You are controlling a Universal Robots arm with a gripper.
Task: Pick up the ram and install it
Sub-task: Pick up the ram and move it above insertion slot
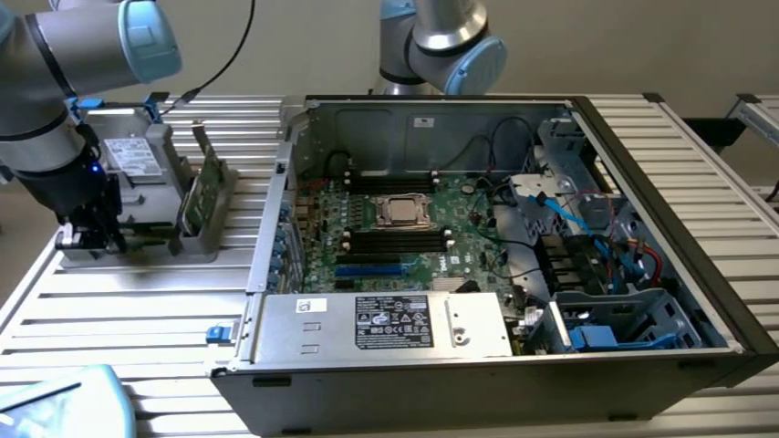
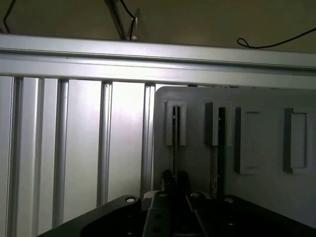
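Trainee: Where is the gripper just now?

Tech: Low at the exterior view's left, down over the grey rack on the slatted table, well apart from the open computer case in the middle of the frame.

Trainee: And the ram?

Tech: Upright in the rack. The wrist view looks along its thin edge: it stands in one of the rack's grooved guides and runs down between the fingertips. The jaws are drawn nearly together with that edge between them, so I read them as clamped on the ram.

Trainee: Not the wide green card?

Tech: No. The expansion card stands nearer the case, and the silver drive box sits higher, toward the upper left. Neither is touched.

Trainee: So which step is it?

Tech: The pick, I judge, at the grasp itself. The stick is in its guide, not yet lifted clear, and nothing of the install is done. The black memory slots beside the processor socket look unfilled, though they are too small to be sure.

Trainee: What does the next move call for?

Tech: A straight pull along the groove, I think. Any tilt could jam the thin board against the guide walls or twist it in the pads.
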